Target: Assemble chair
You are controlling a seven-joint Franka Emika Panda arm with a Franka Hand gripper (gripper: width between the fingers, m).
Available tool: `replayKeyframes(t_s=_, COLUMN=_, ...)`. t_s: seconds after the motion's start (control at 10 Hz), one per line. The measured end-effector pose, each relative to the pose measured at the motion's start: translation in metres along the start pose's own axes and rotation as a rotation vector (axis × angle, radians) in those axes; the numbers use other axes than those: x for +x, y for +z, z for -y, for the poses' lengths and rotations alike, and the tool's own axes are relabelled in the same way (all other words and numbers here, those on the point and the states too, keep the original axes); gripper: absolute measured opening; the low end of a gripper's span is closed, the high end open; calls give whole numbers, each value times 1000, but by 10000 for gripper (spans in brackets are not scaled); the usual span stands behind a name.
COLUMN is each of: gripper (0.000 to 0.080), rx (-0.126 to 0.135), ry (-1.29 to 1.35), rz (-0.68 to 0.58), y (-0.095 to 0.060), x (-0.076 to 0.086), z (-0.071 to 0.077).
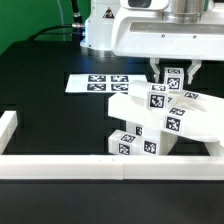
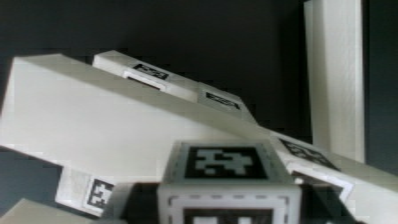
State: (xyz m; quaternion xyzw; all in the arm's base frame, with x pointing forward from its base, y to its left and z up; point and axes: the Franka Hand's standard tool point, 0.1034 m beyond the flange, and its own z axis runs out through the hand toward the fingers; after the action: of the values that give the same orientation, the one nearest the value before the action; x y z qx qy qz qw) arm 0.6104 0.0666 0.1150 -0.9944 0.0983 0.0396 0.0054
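Observation:
The chair parts (image 1: 150,122) stand as a stack of white tagged blocks and panels against the front border rail. My gripper (image 1: 174,80) hangs over the stack's upper right end. Its fingers (image 1: 157,72) are shut on a small white tagged chair part (image 1: 174,73), which sits on or just above the top panel; I cannot tell if it touches. In the wrist view the held part (image 2: 221,165) fills the gap between the dark fingers (image 2: 178,195) of my gripper (image 2: 222,208). A large tilted white panel (image 2: 107,110) with edge tags lies beyond it.
The marker board (image 1: 100,83) lies flat on the black table behind the stack. The low white border rail (image 1: 100,165) runs along the front and turns up the exterior view's left (image 1: 8,125). It also shows in the wrist view (image 2: 334,70).

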Motion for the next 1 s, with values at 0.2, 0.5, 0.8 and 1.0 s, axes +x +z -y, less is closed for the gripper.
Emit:
replayKeyframes(t_s=0.2, gripper=284, rx=1, ry=117, rz=0, y=0, x=0, z=0)
replayKeyframes(t_s=0.5, gripper=284, rx=1, ry=345, rz=1, y=0, x=0, z=0)
replayKeyframes(t_s=0.8, gripper=284, rx=2, ry=542, rz=1, y=0, x=0, z=1)
replayKeyframes(t_s=1.0, gripper=284, rx=2, ry=700, rz=2, y=0, x=0, z=1)
